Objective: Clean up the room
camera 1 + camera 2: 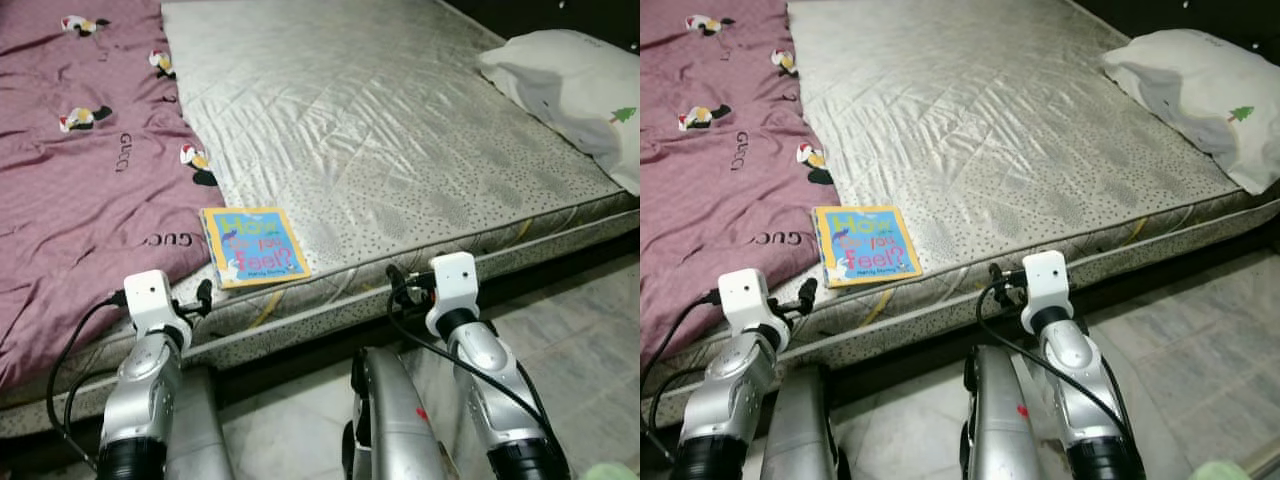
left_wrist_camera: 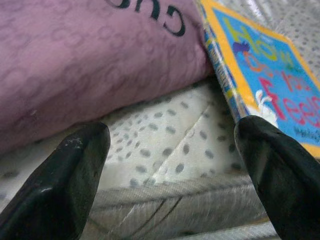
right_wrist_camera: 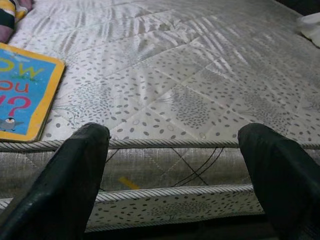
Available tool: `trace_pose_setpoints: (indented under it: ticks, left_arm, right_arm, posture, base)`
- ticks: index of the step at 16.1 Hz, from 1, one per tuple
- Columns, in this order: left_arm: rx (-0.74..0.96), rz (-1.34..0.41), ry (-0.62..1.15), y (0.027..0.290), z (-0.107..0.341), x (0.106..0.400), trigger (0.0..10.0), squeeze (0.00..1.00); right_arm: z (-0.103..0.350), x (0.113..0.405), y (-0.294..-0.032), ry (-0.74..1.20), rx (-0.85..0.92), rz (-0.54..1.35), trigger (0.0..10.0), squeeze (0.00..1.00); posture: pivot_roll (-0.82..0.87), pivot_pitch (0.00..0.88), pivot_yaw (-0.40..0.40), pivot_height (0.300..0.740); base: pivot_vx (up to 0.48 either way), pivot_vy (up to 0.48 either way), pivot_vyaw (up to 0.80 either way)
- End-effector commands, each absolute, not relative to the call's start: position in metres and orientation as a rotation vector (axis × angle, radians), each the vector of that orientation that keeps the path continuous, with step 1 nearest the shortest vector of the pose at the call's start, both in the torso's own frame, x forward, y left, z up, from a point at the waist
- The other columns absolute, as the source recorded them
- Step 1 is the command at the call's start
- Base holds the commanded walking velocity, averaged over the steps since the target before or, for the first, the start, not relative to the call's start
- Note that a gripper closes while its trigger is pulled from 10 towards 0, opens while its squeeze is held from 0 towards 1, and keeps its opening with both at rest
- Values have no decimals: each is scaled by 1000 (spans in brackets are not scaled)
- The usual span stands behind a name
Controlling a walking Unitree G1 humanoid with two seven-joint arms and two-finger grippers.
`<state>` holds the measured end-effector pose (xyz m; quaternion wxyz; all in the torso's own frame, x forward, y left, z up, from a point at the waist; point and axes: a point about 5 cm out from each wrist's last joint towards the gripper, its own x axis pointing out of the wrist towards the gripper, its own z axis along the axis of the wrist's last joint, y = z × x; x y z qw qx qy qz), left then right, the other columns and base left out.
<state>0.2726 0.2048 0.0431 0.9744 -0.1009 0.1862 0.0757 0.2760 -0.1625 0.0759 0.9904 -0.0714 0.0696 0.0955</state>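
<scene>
Book-fetching is, by my reading, the step in hand: a children's book (image 1: 254, 246) with a yellow border and blue cover is lying flat on the bare mattress (image 1: 400, 140), near its front edge and just beside the hem of the purple blanket (image 1: 80, 190).

Left gripper (image 2: 170, 165) is hovering at the mattress's front edge, fingers spread wide and holding nothing, with the book's near corner sitting just beyond one fingertip and the blanket's fold beyond the other. Right gripper (image 3: 175, 170) is facing the piped side of the mattress further along, fingers likewise released and empty — the book is lying off to one side of it.

Next move, I judge, is calling for the left gripper to rise above the mattress top and slide toward the book's near edge, since a flat, thin book is offering little to pinch from above; nudging it over the mattress edge may be giving the fingers something to close on.

Open room is lying across the quilted surface toward the white pillow (image 1: 575, 90) — well apart from the book. Blanket folds are crowding the book's left side, and could be snagging a finger.
</scene>
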Motion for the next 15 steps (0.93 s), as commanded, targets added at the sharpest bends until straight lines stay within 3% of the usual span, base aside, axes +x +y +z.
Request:
trace_pose_setpoints:
  ticks: [1,7,10,13,15]
  left_arm:
    - [-216,141,358,206,46,277,10000,0]
    - [-224,58,316,194,51,294,10000,0]
    - [-289,63,321,191,51,309,10000,0]
    - [-288,64,319,193,54,318,10000,0]
    - [-340,66,367,194,48,322,10000,0]
  right_arm:
    - [80,275,-169,132,-156,174,10000,0]
    - [84,261,-178,140,-160,155,10000,0]
    - [92,241,-176,175,-114,263,10000,0]
    - [96,231,-197,199,-141,233,10000,0]
    - [105,227,-189,230,-4,344,10000,0]
  posture:
    - [-87,73,-64,531]
    - [-123,78,-66,531]
    - [-158,83,-70,531]
    - [-186,85,-59,531]
    - [-199,83,-52,531]
  base:
    - [0,0,0]
    - [0,0,0]
    - [0,0,0]
    - [0,0,0]
    - [0,0,0]
